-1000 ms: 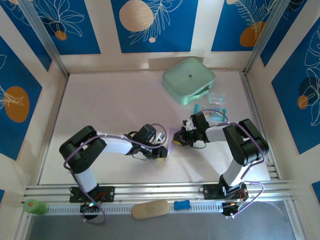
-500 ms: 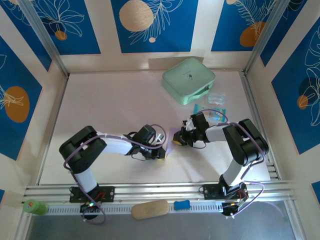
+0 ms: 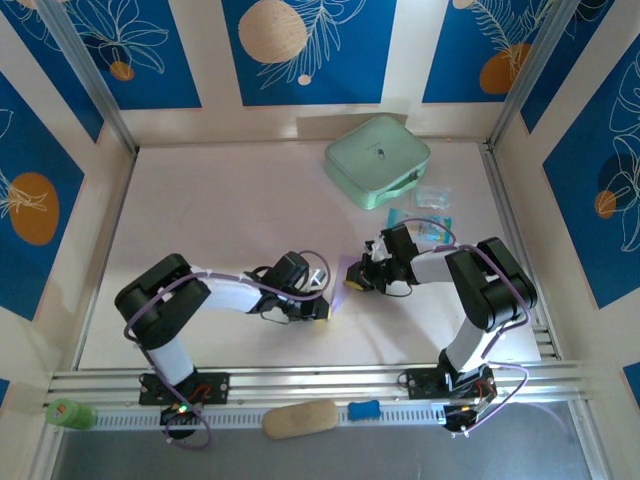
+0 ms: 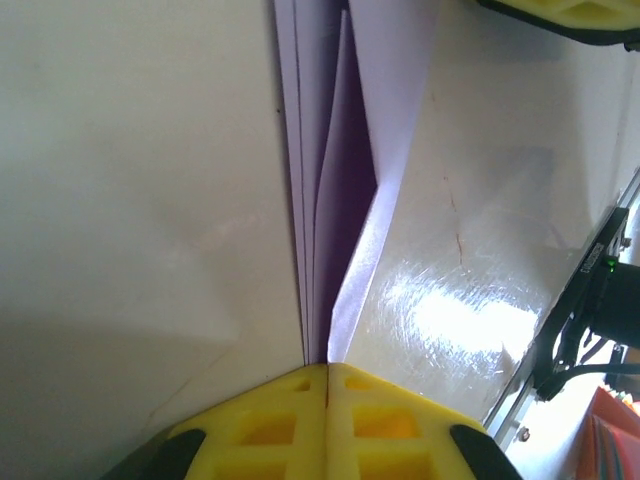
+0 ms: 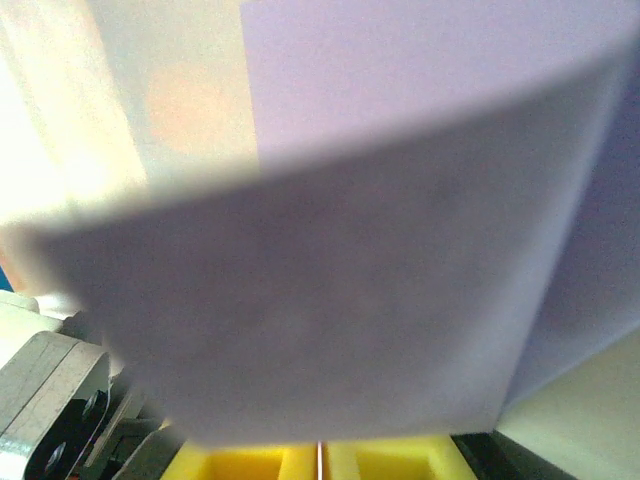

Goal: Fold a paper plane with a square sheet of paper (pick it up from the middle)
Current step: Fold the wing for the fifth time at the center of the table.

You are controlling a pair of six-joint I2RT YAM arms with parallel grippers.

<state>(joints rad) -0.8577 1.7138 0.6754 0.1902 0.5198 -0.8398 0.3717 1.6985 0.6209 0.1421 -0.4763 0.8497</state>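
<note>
Two arms, one folded lavender sheet [image 3: 347, 270] [image 4: 345, 200] [image 5: 350, 300] pinched between them.
Toward the tabletop's near edge, the left gripper [image 3: 321, 310] [image 4: 326, 372] clamps tight on its layered end; the right gripper [image 3: 353, 284] [image 5: 320, 452], likewise closed, grips the opposite end; a mint-green case [image 3: 377, 160] sits by the far edge.

bright, glare on table [image 4: 440, 300], paper [image 5: 330, 300] blurred.

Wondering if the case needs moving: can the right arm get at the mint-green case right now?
Probably not yet: bare table leaves the way to the mint-green case free, but the right gripper is shut on the lavender paper, which the left gripper also pinches.
</note>
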